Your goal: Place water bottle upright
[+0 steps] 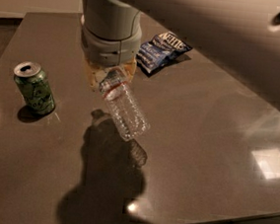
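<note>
The water bottle (124, 110) is clear crinkled plastic with a red-and-white band near its neck. It hangs tilted in the air above the dark table (201, 140), neck up and to the left, base down and to the right. My gripper (109, 76) is shut on the bottle's neck end, under the thick white wrist in the upper middle of the camera view. The bottle's cap is hidden between the fingers. The bottle's base is a little above the tabletop, over its shadow.
A green soda can (35, 88) stands upright at the left of the table. A blue snack bag (161, 50) lies behind the gripper at the back. My white arm (226, 38) crosses the upper right. The table's front edge runs along the bottom right.
</note>
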Available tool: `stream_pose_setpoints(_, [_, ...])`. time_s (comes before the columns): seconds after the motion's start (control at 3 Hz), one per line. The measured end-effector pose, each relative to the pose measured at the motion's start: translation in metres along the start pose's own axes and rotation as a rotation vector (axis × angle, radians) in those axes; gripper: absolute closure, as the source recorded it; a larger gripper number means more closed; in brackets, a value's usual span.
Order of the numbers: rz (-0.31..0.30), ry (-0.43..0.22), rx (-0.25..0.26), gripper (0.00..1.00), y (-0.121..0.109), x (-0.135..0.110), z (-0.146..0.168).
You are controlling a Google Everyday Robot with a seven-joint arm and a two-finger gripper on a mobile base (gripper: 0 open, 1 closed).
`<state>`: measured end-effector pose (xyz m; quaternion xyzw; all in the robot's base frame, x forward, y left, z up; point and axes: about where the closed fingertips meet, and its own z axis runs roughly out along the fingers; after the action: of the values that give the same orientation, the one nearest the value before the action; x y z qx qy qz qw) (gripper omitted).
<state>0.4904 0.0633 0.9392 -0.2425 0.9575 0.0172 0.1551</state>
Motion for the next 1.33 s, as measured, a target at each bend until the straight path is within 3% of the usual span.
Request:
stream_pose_setpoints(0.67, [-0.175,-0.248,-0.052,1.0,0.0,-0.01,-0.026])
stream_pose_setpoints(1.33, [-0.258,-0.458,-0.102,1.0,-0.004,-0.012,-0.037])
